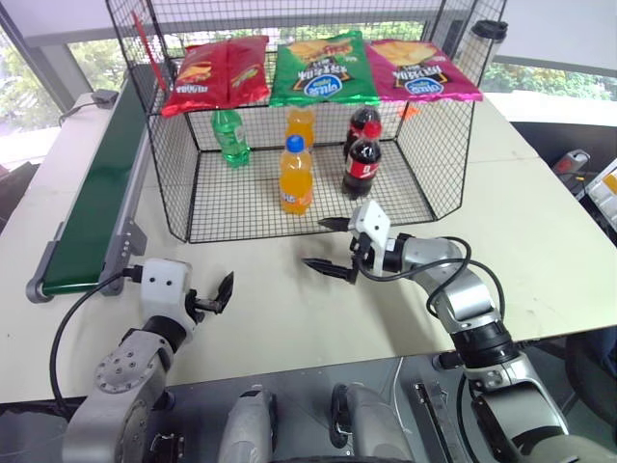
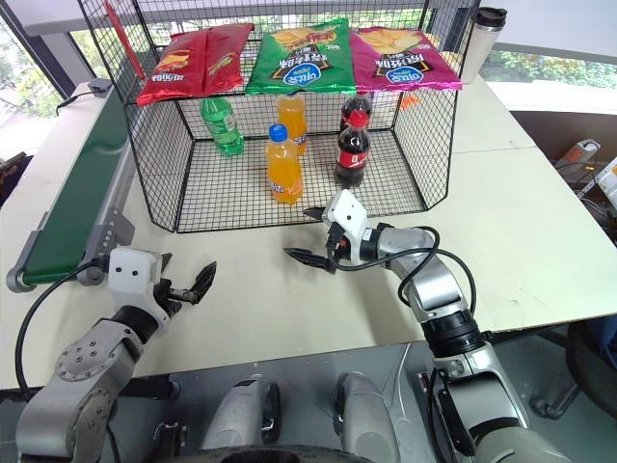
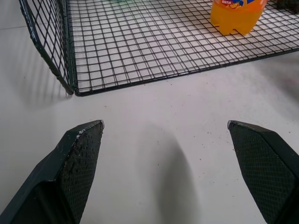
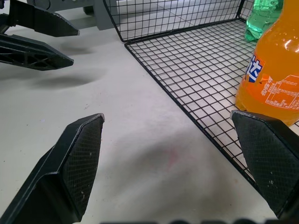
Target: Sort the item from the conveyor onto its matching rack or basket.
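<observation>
Both claws are wide and empty: left gripper hovers over the table near the close end of the conveyor, and right gripper hovers just in front of the cage, by its open front. The stretch of belt I can see carries nothing. The only green bottle I find is inside the cage at the back left, near the left mesh wall and under the red chip bag. I can't tell its cap colour for sure, it reads greenish, so I can't say whether this is the item or the lookalike. It stands on its base with the cap up, long axis close to vertical, top leaning slightly toward the left wall, though that could be camera angle. My read is that this is a between-picks moment, either the drop is done or I'm waiting on the belt. For the next pick I'd use the left arm since it's closest to the conveyor. Keep the jaws spread, come at the bottle across its long axis and close on the mid-body, not the cap. Lift it clear of the side rail before swinging over. Go in through the open front low and to the left. That way I stay off the front orange bottle and the cola bottles, set it down upright on the gridded floor, then back straight out so the fingers don't snag the mesh.
</observation>
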{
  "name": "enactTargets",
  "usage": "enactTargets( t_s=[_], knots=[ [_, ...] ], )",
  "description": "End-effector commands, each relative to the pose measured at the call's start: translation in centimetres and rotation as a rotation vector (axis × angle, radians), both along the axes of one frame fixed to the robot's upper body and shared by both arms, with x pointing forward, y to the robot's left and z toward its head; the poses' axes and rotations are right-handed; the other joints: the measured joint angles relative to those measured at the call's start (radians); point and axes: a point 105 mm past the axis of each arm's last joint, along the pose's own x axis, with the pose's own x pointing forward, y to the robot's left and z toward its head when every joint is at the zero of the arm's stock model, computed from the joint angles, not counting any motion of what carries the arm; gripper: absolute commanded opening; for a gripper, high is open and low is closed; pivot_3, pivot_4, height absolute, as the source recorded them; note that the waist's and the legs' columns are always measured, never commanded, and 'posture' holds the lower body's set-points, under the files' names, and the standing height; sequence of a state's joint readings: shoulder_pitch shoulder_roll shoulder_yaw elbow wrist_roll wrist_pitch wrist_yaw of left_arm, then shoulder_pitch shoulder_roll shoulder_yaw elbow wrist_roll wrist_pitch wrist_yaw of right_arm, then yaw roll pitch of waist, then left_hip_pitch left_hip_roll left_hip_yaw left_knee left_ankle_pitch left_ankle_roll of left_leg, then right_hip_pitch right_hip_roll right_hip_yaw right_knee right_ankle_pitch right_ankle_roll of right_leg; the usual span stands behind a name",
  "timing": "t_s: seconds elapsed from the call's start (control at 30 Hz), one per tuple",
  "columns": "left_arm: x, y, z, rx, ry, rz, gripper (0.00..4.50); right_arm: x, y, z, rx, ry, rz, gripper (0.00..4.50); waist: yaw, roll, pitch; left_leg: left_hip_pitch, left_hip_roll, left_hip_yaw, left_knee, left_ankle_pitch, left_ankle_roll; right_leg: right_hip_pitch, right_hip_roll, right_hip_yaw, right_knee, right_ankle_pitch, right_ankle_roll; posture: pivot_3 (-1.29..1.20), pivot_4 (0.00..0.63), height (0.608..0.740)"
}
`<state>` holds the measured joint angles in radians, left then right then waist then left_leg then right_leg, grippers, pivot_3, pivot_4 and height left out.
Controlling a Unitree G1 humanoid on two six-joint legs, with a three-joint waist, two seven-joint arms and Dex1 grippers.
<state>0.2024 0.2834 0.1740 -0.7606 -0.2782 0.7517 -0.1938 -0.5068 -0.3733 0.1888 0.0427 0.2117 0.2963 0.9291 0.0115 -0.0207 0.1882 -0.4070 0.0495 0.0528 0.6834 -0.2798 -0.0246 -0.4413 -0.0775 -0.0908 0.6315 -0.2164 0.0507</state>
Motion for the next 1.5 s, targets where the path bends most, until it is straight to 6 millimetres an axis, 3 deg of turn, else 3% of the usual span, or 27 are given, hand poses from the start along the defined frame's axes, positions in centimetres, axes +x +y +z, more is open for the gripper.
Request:
enactTargets(
  t_s=[0.03,1.5],
  knots=[
    [-0.01,-0.31,1.50,0.003,-0.076,-0.004,4.42,-0.15,0.17,0.83,0.023,-0.034,0.012,4.50,0.000,0.000,0.000,0.000,0.000,0.000,0.000,0.000,0.000,0.000,0.000,0.000,0.000,0.000,0.000,0.00,0.150,0.740],
    [0.42,-0.41,1.19,0.027,-0.061,-0.002,4.42,-0.44,0.17,0.89,0.015,-0.032,0.017,4.50,0.000,0.000,0.000,0.000,0.000,0.000,0.000,0.000,0.000,0.000,0.000,0.000,0.000,0.000,0.000,0.00,0.150,0.740]
  ],
)
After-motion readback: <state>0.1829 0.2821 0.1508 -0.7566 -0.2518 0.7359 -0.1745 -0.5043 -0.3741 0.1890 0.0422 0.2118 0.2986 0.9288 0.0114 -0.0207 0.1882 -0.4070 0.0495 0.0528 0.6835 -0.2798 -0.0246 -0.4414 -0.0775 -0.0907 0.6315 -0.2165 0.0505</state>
